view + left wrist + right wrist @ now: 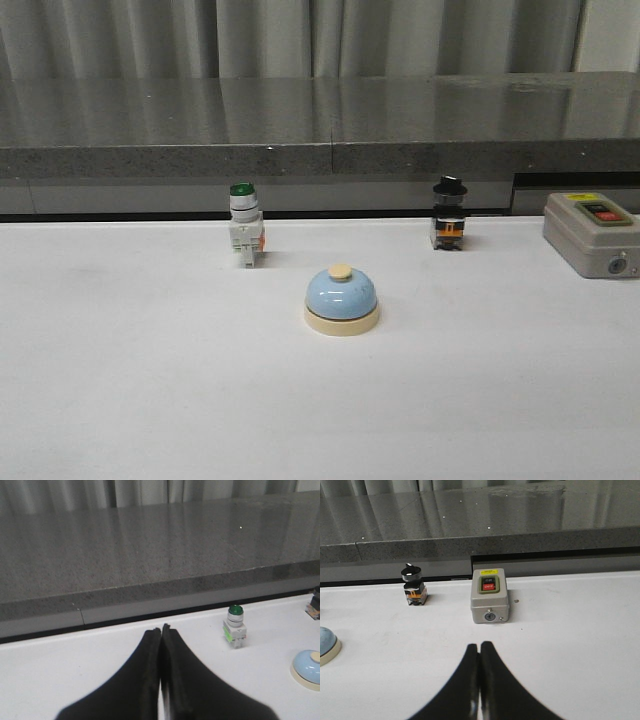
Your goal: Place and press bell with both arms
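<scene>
The light-blue bell with its cream base and cream button stands upright near the middle of the white table. Neither arm shows in the front view. In the left wrist view the bell sits at the frame's edge, well apart from my left gripper, which is shut on nothing. In the right wrist view only an edge of the bell shows, far from my right gripper, also shut and empty.
A green-capped white push-button switch stands behind the bell to the left, a black-knobbed switch behind it to the right. A grey box with red and green buttons sits at the far right. A grey ledge runs along the table's back.
</scene>
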